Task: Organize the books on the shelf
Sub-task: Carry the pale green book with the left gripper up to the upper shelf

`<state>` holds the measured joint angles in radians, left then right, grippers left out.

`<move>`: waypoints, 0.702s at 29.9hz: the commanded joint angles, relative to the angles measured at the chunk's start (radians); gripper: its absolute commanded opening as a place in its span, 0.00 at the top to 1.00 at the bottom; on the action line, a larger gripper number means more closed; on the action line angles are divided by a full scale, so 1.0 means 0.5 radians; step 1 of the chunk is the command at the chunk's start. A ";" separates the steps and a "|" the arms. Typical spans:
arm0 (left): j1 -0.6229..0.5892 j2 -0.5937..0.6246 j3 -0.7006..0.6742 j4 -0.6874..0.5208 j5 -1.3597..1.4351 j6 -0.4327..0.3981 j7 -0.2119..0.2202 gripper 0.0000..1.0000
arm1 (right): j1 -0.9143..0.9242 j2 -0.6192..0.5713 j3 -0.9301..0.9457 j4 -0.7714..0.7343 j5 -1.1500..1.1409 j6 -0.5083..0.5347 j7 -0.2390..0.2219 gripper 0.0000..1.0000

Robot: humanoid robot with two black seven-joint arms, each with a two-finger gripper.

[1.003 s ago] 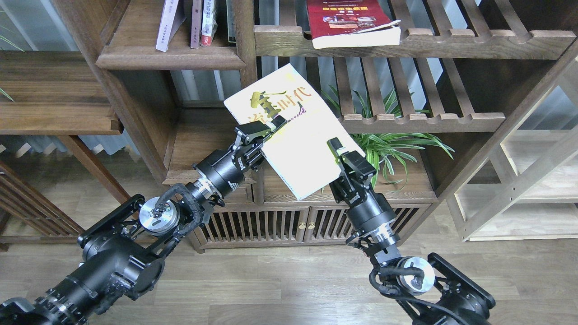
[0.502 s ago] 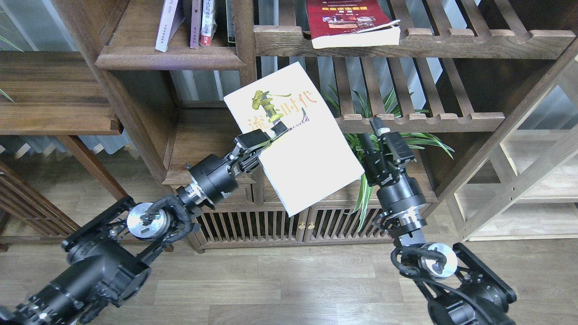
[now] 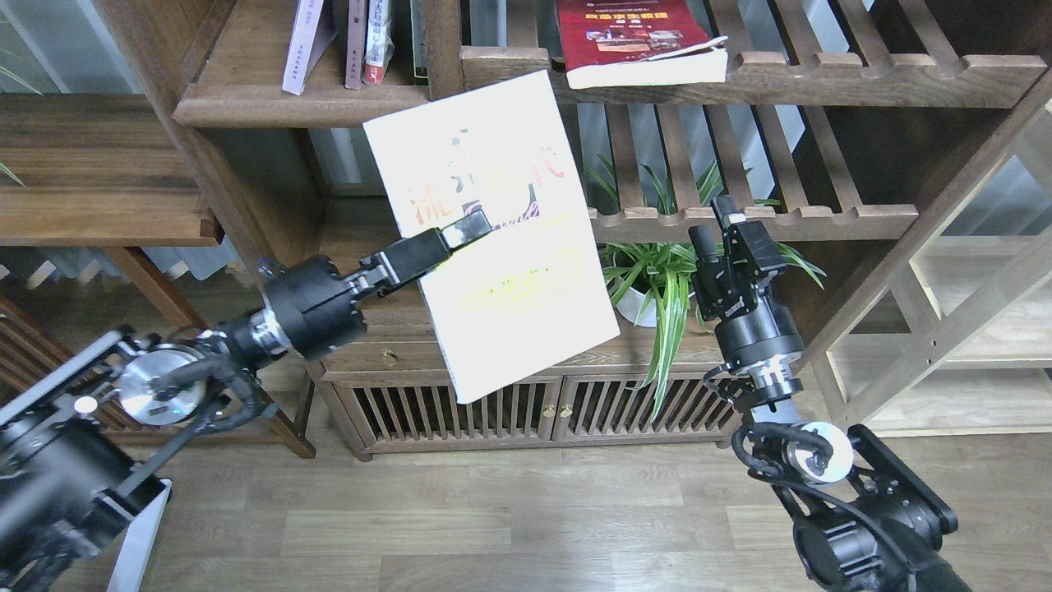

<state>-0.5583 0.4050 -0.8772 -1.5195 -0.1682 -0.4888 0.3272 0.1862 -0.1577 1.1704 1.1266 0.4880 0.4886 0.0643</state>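
Left gripper (image 3: 464, 228) clamped on left edge of yellow-green book (image 3: 501, 247), one finger lying across front cover just below the title characters, the other hidden behind. Book held in mid-air, cover facing the head camera, nearly upright and tilted slightly, top corner overlapping front of slatted rack (image 3: 764, 78). Cover strongly washed out by glare; characters faint orange and dark, hard to read.

Right gripper (image 3: 723, 226) well apart from held book, off to its right, in front of potted plant (image 3: 657, 279). Fingers pointing up with a narrow gap between them, nothing in the jaws.

Dark-red book (image 3: 637, 37) lying flat on top slatted rack, white page block facing outward, overhanging front rail slightly.

Pale lavender-white book (image 3: 302, 41) standing, leaning, on solid dark-brown shelf (image 3: 304, 107) at upper left, beside a few thin upright volumes (image 3: 366, 41). Held book lower than this shelf's front edge and to its right, not touching it as far as visible.

Low cabinet (image 3: 526, 403) with slatted doors directly below held book. Wood-plank floor (image 3: 509, 510) beneath.
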 commanded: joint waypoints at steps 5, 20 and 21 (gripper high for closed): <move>0.003 0.187 -0.319 -0.317 0.250 0.000 0.008 0.99 | -0.001 -0.043 -0.009 -0.010 0.000 0.000 0.000 0.34; 0.076 0.212 -1.212 -0.425 0.719 0.000 -0.010 1.00 | -0.013 -0.215 -0.034 -0.004 -0.123 0.000 -0.003 0.34; 0.080 0.206 -1.255 -0.425 0.753 0.000 -0.010 1.00 | -0.010 -0.215 -0.034 -0.004 -0.132 0.000 -0.003 0.34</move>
<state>-0.5324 0.5165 -1.4353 -1.7356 0.1557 -0.4891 0.3233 0.1836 -0.2620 1.1530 1.1243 0.4465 0.4886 0.0629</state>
